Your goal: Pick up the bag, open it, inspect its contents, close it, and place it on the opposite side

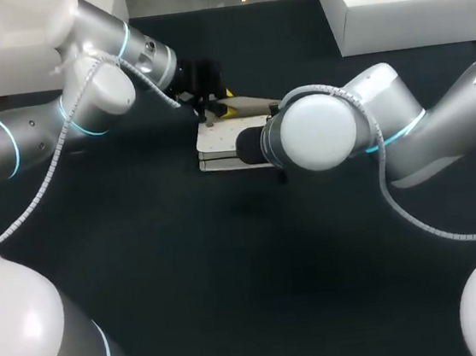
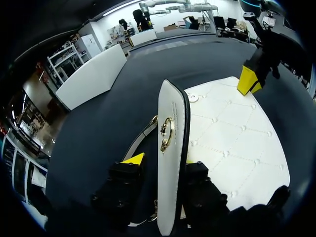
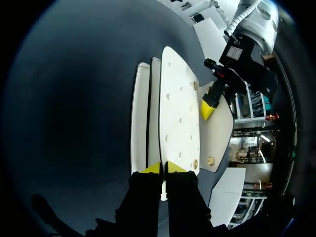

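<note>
Your left gripper [image 2: 164,164] clamps flap [image 2: 172,143] upright | right gripper [image 3: 163,168] pinches bag [image 3: 178,113] edge | bag central, well off table [image 1: 232,273] edges

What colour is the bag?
The bag is white and quilted; the left wrist view shows it best.

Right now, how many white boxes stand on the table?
2. One white box stands at the far left corner of the table, a second white box at its far right corner. Part of the table is hidden, so there may be more.
</note>
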You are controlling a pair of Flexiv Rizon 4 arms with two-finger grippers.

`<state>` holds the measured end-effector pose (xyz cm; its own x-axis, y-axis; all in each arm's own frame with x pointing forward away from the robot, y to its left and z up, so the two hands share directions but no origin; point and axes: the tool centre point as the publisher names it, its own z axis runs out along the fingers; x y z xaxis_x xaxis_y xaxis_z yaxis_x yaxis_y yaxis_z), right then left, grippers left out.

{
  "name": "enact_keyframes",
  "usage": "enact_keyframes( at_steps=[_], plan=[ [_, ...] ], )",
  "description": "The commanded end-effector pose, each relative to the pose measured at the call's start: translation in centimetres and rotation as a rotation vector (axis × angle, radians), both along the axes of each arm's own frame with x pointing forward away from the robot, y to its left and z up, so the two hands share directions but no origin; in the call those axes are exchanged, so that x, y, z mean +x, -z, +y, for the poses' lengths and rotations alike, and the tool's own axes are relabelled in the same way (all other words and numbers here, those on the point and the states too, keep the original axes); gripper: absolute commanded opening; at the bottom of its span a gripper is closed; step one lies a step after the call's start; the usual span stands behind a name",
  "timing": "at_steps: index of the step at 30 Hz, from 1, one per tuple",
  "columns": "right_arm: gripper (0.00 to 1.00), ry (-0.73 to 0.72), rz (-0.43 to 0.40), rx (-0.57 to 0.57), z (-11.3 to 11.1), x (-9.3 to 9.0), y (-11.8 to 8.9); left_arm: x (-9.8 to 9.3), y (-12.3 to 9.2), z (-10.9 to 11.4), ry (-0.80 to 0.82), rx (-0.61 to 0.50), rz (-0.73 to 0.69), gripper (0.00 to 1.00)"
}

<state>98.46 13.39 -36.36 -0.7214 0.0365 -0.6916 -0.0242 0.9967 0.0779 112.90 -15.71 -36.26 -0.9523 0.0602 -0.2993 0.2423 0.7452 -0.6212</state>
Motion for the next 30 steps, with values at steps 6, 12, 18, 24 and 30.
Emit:
enact_keyframes(
  at_steps=[6, 12, 18, 24, 30],
  plan=[
    [0.0, 0.0, -0.005, 0.002, 0.0, -0.1, 0.1, 1.1, 0.8, -0.1, 0.009, -0.012, 0.048, 0.0],
    [0.0, 0.0, -0.005, 0.002, 0.0, -0.1, 0.1, 1.2, 0.3, 0.1, 0.011, -0.03, 0.06, 0.0],
    [1.0, -0.001, -0.025, 0.001, -0.1, -0.6, -1.3, 1.3, -0.3, 0.1, 0.0, -0.039, 0.079, 0.0],
    [1.0, -0.011, -0.052, -0.011, -0.4, -1.5, -4.2, 1.7, -1.9, 0.3, -0.016, -0.029, 0.094, 0.0],
    [1.0, 0.005, -0.069, -0.001, -1.0, -1.5, -6.9, 1.9, -4.4, 0.6, -0.018, -0.04, 0.121, 0.0]
  ],
)
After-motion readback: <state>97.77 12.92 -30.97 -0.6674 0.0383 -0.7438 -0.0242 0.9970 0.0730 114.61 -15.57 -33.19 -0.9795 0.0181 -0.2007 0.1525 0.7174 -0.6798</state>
